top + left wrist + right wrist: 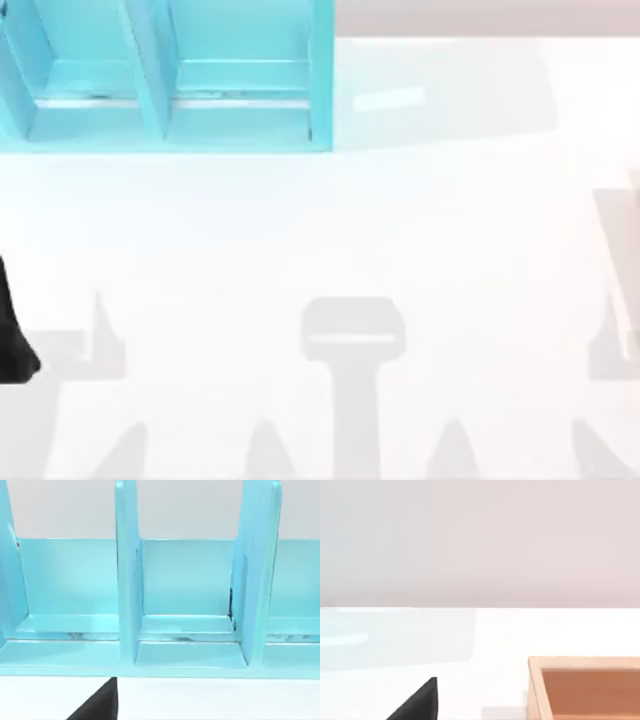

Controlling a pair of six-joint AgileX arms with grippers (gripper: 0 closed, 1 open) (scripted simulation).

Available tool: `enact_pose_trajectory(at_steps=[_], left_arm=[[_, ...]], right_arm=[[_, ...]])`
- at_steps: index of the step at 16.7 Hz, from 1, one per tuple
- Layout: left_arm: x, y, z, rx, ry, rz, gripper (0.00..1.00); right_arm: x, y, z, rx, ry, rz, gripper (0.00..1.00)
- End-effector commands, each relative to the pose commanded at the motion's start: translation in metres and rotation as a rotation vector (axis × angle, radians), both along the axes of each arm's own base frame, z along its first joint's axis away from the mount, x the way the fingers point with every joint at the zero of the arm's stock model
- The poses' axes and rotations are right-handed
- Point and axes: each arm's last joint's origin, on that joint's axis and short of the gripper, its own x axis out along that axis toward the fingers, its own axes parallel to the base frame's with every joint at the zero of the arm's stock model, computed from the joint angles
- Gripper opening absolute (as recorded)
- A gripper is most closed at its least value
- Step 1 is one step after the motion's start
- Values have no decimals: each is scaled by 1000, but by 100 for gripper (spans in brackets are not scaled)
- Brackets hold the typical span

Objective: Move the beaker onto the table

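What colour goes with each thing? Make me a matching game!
Things:
1. shelf unit
2. table
3. wooden box
4. left arm, at the table's left edge

Colours:
A. white
B. black
C. turquoise blue
D. orange-brown

Pairs: 1-C, 2-A, 3-D, 4-B
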Motion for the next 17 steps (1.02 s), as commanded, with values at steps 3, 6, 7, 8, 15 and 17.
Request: enact_pose_trajectory(at_steps=[3, 6, 7, 8, 15, 17], left_arm=[[0, 0, 0, 0, 0, 0, 100], [0, 0, 0, 0, 0, 0, 100], [0, 0, 0, 0, 0, 0, 100], [0, 0, 0, 0, 0, 0, 100], [0, 0, 0, 0, 0, 0, 100], [0, 0, 0, 0, 0, 0, 100]], right_arm=[[0, -1, 2, -5, 11, -8, 100], [1, -6, 19, -45, 97, -60, 100], [2, -9, 28, -64, 143, -83, 100], [4, -12, 39, -84, 198, -106, 100], [65, -56, 108, -168, 825, -181, 100], [93, -79, 112, -150, 1030, -157, 100]])
